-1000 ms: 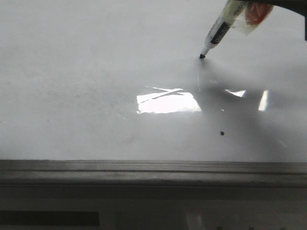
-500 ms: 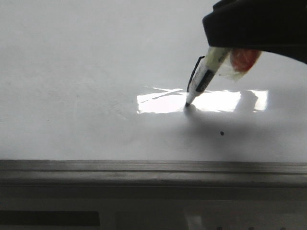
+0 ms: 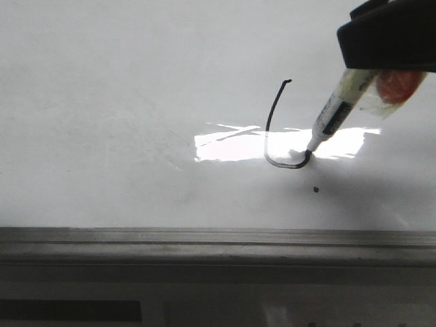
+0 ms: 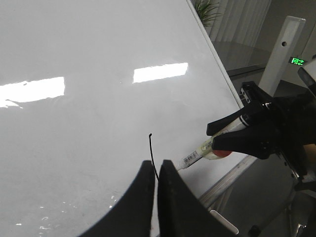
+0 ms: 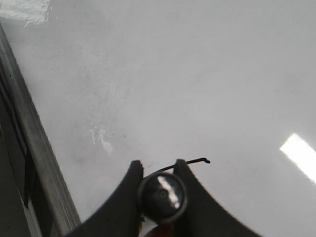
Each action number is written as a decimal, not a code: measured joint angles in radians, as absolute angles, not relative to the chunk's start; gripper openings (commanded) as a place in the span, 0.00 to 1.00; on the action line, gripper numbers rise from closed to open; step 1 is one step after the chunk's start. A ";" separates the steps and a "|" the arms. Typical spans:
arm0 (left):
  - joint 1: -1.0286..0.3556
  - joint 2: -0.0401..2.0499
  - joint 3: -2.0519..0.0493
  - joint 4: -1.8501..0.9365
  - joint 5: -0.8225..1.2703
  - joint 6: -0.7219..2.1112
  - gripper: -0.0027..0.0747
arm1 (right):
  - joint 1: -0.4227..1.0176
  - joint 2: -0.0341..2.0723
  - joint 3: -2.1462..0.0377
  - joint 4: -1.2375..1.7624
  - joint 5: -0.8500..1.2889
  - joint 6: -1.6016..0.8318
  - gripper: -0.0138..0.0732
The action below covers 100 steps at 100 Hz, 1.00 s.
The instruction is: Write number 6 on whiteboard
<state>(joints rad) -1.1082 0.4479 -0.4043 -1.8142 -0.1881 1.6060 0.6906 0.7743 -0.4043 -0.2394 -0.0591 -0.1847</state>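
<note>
The whiteboard (image 3: 122, 102) fills most of the front view, a glossy pale surface with faint smudges and a bright patch of reflected light near its middle. A grey metal rail (image 3: 204, 242) runs along its near edge. The same board shows in the left wrist view (image 4: 98, 108) and in the right wrist view (image 5: 207, 74), where the rail (image 5: 34, 148) runs along one side.

The right gripper (image 3: 390, 41) enters the front view from the upper right as a dark mass. Its fingers are clamped on a marker (image 3: 335, 112), which slants down and to the left with its tip touching the board. The left wrist view shows this gripper (image 4: 256, 138) from the side, gripping the marker (image 4: 197, 155) near its upper end, with something red-orange just beside the grip. In the right wrist view the marker's round end (image 5: 162, 196) sits pinched between the two fingers (image 5: 129, 190).

The left gripper (image 4: 154, 197) appears only in its own wrist view, held above the board with its two fingers together and nothing between them.

The number 6 (image 3: 276, 129) is part drawn near the middle of the board: a thin black stem curves down from a small hook at the top, then bends to the right along the bottom and meets the marker tip. The loop is not closed. Part of the line also shows in the left wrist view (image 4: 151, 150) and in the right wrist view (image 5: 195, 161).

A small black dot (image 3: 315, 189) lies on the board just below and to the right of the line, apart from it.
</note>
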 measured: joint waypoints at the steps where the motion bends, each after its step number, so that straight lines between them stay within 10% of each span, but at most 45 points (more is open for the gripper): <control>1: -1.108 0.448 -0.404 -1.814 -0.188 1.606 0.01 | 0.691 0.777 -0.404 -0.239 -0.062 -0.185 0.11; 100: -1.108 0.452 -0.404 -1.814 -0.112 1.606 0.02 | 0.823 0.783 -0.533 -0.241 -0.087 -0.190 0.11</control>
<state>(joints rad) -1.1082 0.4524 -0.4043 -1.8142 -0.1119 1.6060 0.8231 0.7827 -0.5328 -0.2412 -0.0873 -0.1902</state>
